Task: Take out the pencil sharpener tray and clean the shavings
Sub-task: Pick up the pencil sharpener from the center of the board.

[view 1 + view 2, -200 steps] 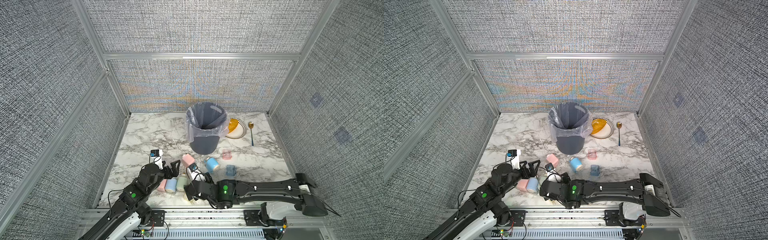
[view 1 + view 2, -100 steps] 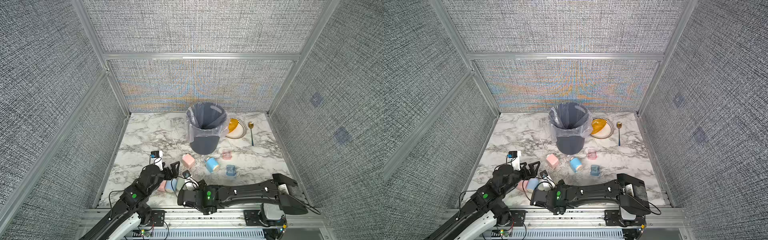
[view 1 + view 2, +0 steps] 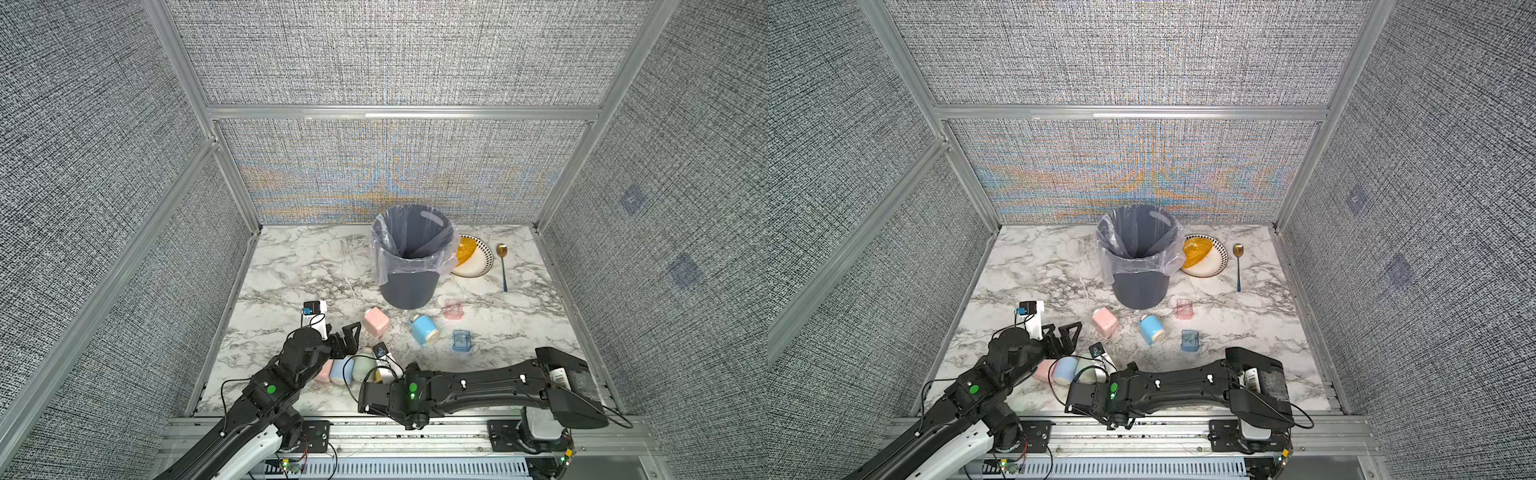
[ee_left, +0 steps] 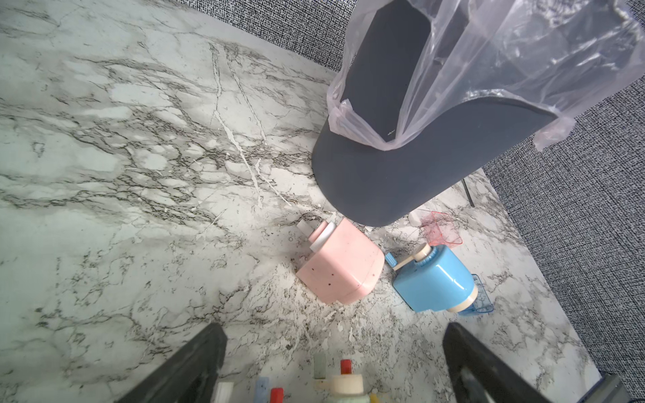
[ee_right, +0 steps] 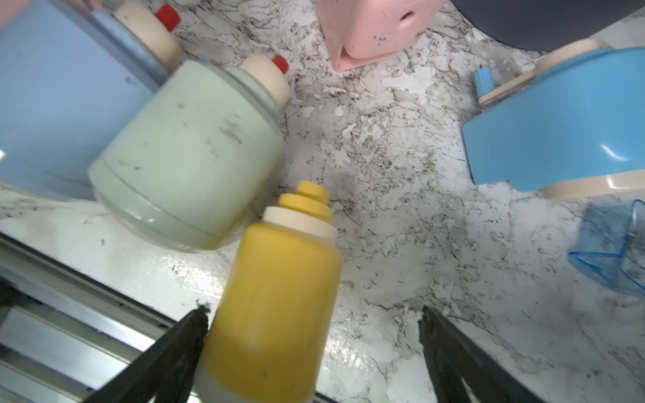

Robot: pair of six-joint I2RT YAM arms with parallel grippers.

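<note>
Both top views showed a marble table [image 3: 291,270] walled in grey fabric. A grey bin [image 3: 409,282] with a clear liner stood at centre, with a plate [image 3: 478,270] and a spoon [image 3: 503,266] to its right. Just below the bin a pink sharpener [image 3: 377,321] and a blue sharpener [image 3: 423,329] lay tipped over. A pink tray [image 3: 453,309] and a blue tray [image 3: 462,340] sat out on the marble to their right. Pale marks [image 4: 339,326] speckled the table near the pink sharpener. At lower centre-left the left gripper [image 3: 344,332] hung empty, jaws spread wide. In the right wrist view the right gripper [image 5: 314,314] stood wide apart around a yellow sharpener [image 5: 279,279] without clamping it. A green sharpener [image 5: 188,157] lay at upper left.
</note>
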